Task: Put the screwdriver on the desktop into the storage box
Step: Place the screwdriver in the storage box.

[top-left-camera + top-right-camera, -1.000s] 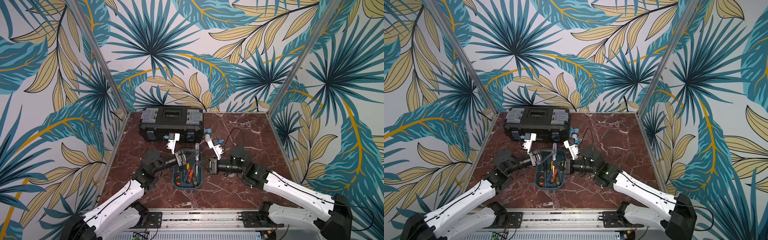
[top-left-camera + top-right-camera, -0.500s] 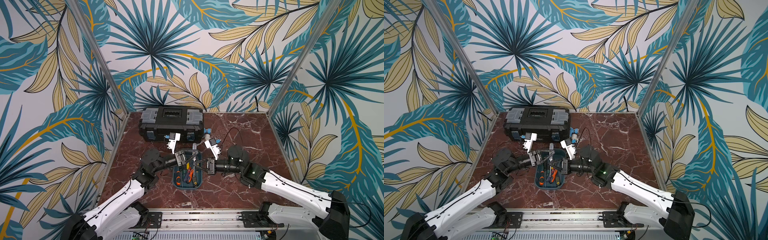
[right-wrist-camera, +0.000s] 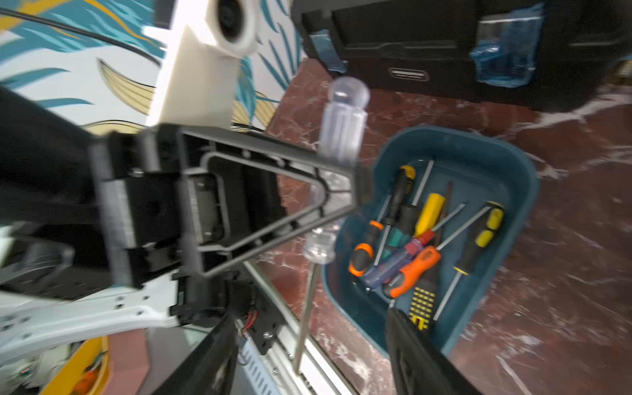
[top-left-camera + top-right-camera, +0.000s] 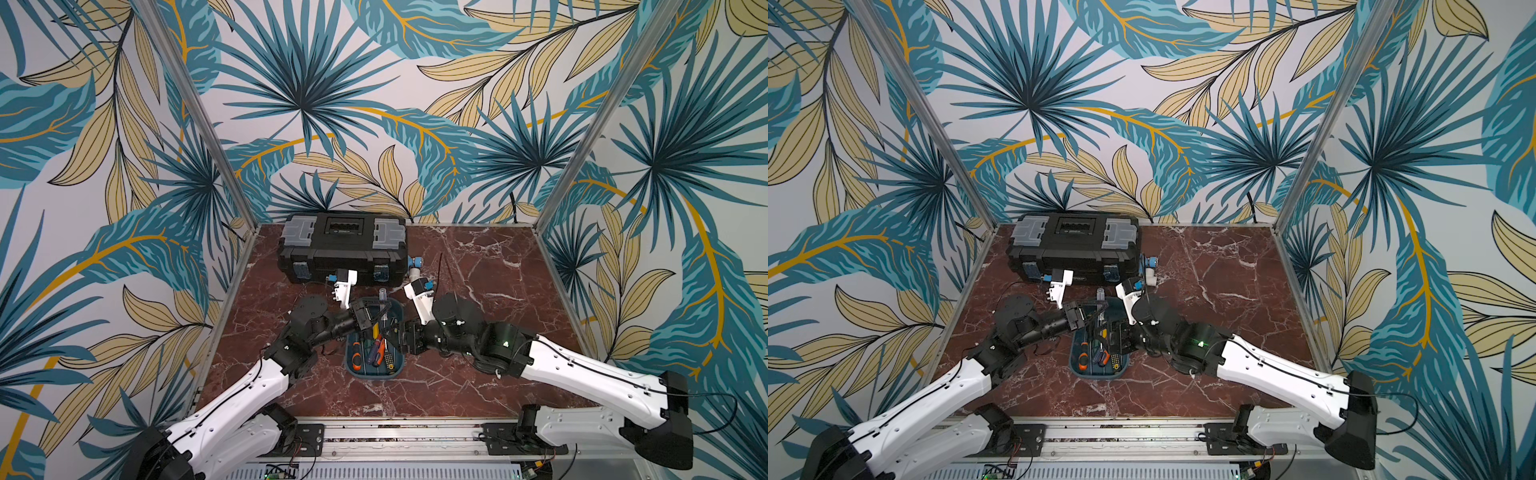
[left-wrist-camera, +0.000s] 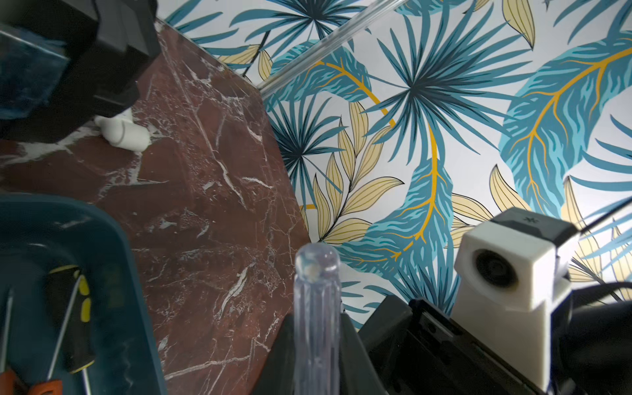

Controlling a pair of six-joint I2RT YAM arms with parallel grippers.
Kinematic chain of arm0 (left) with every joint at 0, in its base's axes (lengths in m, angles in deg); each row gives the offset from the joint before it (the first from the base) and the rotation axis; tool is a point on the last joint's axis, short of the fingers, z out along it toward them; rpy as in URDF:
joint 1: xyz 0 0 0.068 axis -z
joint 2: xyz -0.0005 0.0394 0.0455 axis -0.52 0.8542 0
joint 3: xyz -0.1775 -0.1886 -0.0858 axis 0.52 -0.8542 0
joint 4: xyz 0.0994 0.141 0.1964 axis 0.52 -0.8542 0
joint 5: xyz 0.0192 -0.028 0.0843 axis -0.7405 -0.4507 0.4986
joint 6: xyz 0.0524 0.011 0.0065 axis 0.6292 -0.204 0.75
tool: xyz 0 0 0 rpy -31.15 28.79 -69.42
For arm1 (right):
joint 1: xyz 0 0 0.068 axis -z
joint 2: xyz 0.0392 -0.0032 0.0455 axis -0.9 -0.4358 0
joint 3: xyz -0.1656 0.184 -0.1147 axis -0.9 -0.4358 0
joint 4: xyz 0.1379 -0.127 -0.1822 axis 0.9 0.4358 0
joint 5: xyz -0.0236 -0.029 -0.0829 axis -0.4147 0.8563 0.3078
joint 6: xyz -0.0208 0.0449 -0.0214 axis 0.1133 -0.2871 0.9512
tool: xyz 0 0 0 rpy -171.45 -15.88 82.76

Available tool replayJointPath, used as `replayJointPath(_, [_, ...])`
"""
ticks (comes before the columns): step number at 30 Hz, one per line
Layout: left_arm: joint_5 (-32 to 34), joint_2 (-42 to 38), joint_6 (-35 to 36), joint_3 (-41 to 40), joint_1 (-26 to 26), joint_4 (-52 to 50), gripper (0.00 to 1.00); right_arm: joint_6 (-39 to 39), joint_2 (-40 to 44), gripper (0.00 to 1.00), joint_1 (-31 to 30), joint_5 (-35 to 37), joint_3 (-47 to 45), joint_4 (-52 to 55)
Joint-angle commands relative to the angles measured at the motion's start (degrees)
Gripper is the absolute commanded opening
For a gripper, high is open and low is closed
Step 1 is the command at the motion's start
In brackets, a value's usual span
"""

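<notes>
- Right wrist view: left pincer clamps the clear-handled screwdriver, raised over the storage box at its far end.
- Facing it, right pincer gapes, holding nothing.
- Placing step in hand; next, likely: lower it, lay lengthwise, release.

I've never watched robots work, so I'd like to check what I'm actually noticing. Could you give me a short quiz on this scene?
1. True or false: the left gripper is shut on the clear-handled screwdriver.
2. Where does the teal storage box sit?
A) on the desktop, in front of the black toolbox
B) on top of that toolbox
C) on the floor outside the rails
3. Fill in: the jaws of the right gripper stand ____ (open or shut).

Key: 1 true; 2 A; 3 open.
</notes>
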Motion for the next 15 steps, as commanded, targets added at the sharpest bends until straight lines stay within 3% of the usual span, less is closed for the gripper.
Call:
replayJointPath(1, [4.2,-1.15,0.38,1.34,-0.29,-3.76,0.0,0.74,-2.96,0.65,-1.4,8.92,1.5,7.6])
replayJointPath(6, [7.35,-3.39,-0.32,-0.16,-0.34,-4.97,0.0,1.57,-6.42,0.42,-3.23,4.79,2.27,4.02])
replayJointPath(11, [10.15,-5.62,-0.99,-1.59,-0.43,-5.51,0.0,0.91,-6.42,0.31,-3.91,3.18,1.37,0.66])
replayJointPath(15, [11.81,-6.54,-0.24,-1.73,-0.52,-7.42,0.0,0.43,-5.67,0.28,-4.61,6.85,1.44,1.97])
